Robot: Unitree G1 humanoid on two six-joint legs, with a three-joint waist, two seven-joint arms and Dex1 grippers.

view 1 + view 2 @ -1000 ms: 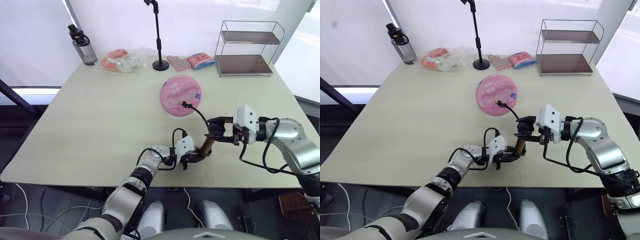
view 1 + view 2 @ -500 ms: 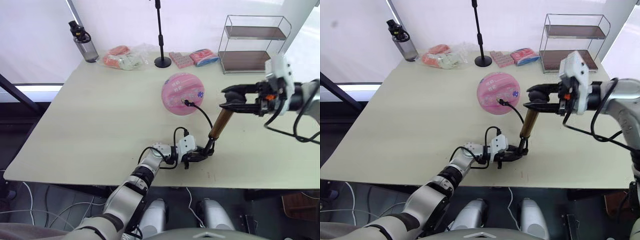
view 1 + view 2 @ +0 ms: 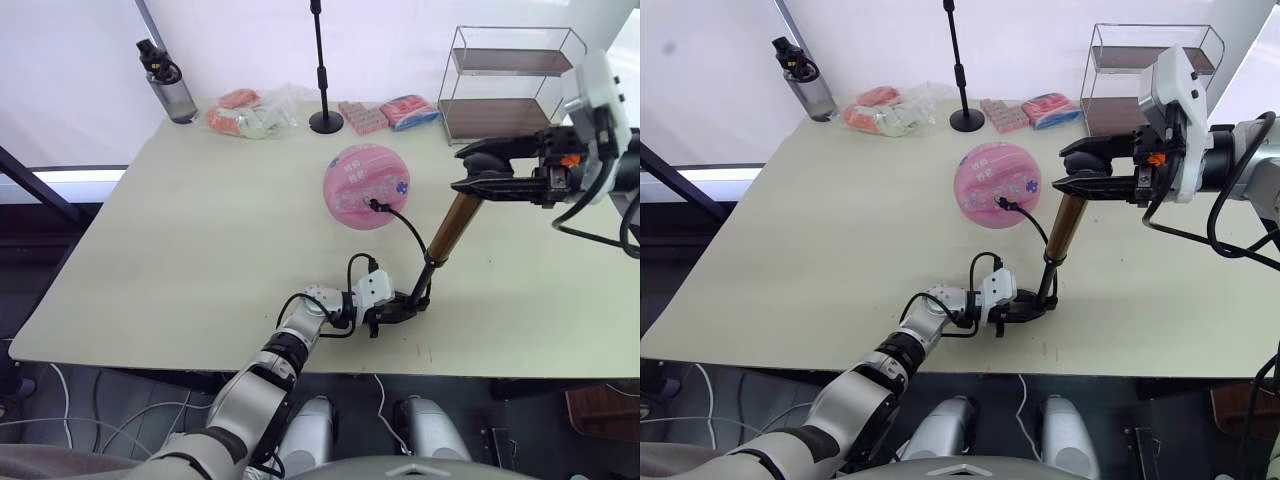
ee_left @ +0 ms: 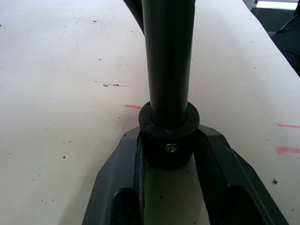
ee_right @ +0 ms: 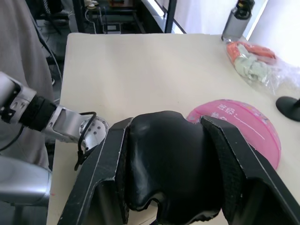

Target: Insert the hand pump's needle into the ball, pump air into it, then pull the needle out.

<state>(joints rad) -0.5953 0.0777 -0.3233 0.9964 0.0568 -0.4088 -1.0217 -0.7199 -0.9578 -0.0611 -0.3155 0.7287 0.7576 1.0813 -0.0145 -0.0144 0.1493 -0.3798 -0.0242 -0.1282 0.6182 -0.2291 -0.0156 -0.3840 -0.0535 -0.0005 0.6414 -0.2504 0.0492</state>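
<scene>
You are working with the hand pump (image 3: 447,232) standing on the table (image 3: 180,240) with its long axis tilted: the base sits near the front edge and the barrel is leaning up toward 1 o'clock. The left gripper (image 3: 392,308) is pinching the black base cap, its two black fingers (image 4: 213,159) pressed against either side of the cap just above the tabletop. The right gripper (image 3: 472,173) is closed around the black T-handle (image 5: 164,154) at the upper end of the pump, so the handle lies between its jaws and the barrel is hanging below it toward 7 o'clock. Judging from this, the coming stroke runs along that tilted axis, from the right gripper down toward the left gripper. The ball (image 3: 366,187) is resting on the table at about 11 o'clock from the pump base, well apart from the left gripper and nearer the right gripper. The thin black hose (image 3: 405,225) is arcing from the base up to the ball, and its fitting is touching the ball's near face; the needle itself is too small to see, so you cannot confirm its depth. As for containers, the wire shelf (image 3: 505,90) at the far right corner is holding nothing on either tier, and the clear bag (image 3: 248,118) at the far edge is holding orange and pale green packets.
</scene>
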